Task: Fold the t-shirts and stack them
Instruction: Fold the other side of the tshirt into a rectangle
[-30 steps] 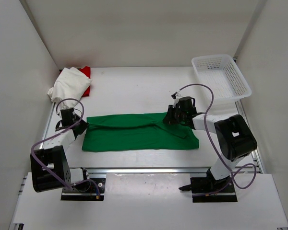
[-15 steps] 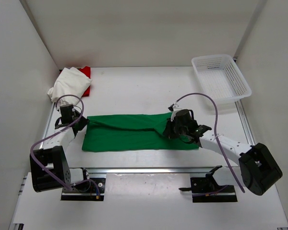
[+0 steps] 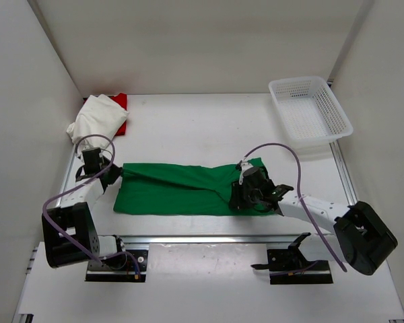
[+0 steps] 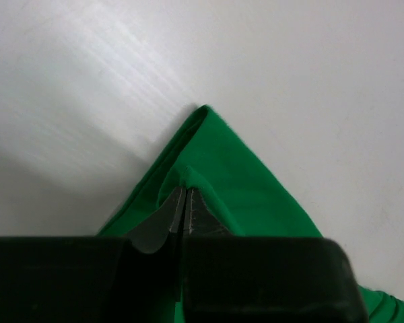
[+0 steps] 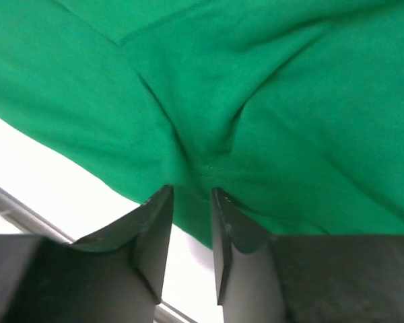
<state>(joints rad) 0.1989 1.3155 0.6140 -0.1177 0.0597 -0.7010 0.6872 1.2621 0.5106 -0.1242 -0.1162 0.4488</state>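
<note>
The green t-shirt [image 3: 178, 190] lies as a long folded band across the near part of the table. At its left end, my left gripper [image 3: 116, 175] is shut on a pinched ridge of the green cloth [image 4: 222, 161], with the tips [image 4: 186, 190] almost touching. Low over the shirt's right part, near its front edge, my right gripper [image 3: 238, 200] stands open; puckered green cloth [image 5: 256, 101] lies just past its tips [image 5: 190, 192], not clamped. The white t-shirt [image 3: 96, 118] is bundled at the back left, on top of the red t-shirt [image 3: 121, 102].
A white mesh basket [image 3: 311, 108] stands at the back right. White walls close in the table on the left, right and back. A metal rail [image 3: 209, 238] runs along the near edge, just in front of the green shirt.
My right gripper has come toward the near edge, and its jaws have opened. The left gripper has stayed at the left end.
</note>
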